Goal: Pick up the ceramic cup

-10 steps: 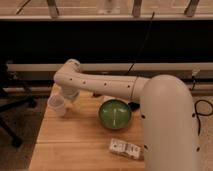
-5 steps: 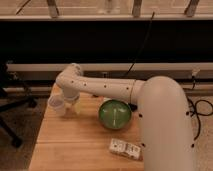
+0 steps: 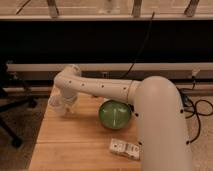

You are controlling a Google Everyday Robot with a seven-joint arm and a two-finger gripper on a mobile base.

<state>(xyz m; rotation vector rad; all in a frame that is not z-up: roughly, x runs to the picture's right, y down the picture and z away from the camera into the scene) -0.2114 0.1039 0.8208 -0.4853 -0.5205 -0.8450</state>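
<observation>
We locate the ceramic cup (image 3: 56,104) at the far-left edge of the wooden table (image 3: 75,145), well apart from the green bowl (image 3: 114,114) and the small white packet (image 3: 125,148); the gripper (image 3: 65,103) hangs from the arm's wrist directly against the cup, on its right side. Compared with one second ago, the wrist has come down slightly, and the cup still sits in the same place; we judge this consistent with a grasp being made, though contact is not confirmed. Whether the gripper is clenched or released we cannot tell.
</observation>
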